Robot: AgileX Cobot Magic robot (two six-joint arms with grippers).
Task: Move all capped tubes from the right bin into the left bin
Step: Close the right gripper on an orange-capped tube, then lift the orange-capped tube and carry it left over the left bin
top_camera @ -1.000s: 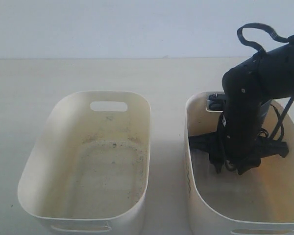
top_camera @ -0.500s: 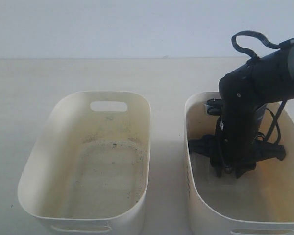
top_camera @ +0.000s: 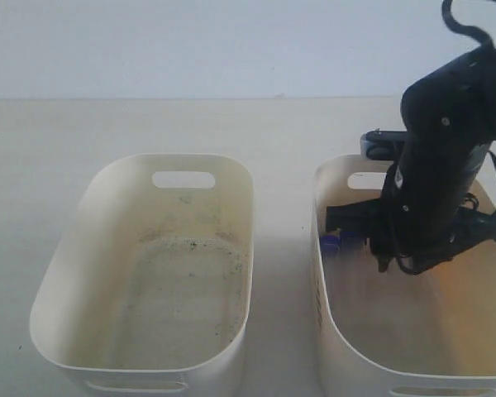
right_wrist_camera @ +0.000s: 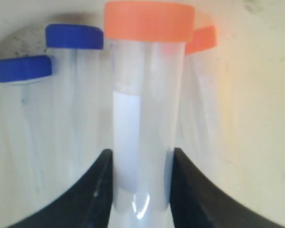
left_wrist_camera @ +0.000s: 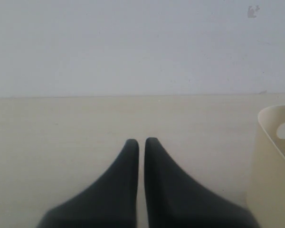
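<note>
Right wrist view: is the right pincer [right_wrist_camera: 140, 190] actually pinching that orange tube [right_wrist_camera: 142, 118]? —mako

Yep, both fingers sit tight on the clear body, with the cap at the top of the view. Behind it a second orange tube [right_wrist_camera: 204, 39] and the blue tubes [right_wrist_camera: 75, 37] lie side by side on the right bin [right_wrist_camera: 261, 123] floor. —dell

And the exterior view? —mako

The pincer is down in the right bin's opening, can't tell how high. The arm hides the held tube there. One blue cap [top_camera: 329, 244] peeks out by that bin's left wall. The left bin [top_camera: 74, 248] sits beside it on the bench [top_camera: 33, 149], grime ring on its floor. —dell

Left pincer? —mako

Left wrist view has the left pincer [left_wrist_camera: 141, 145] pressed nearly together, just a thin slit, gripping nothing, above the bench. —dell
</note>
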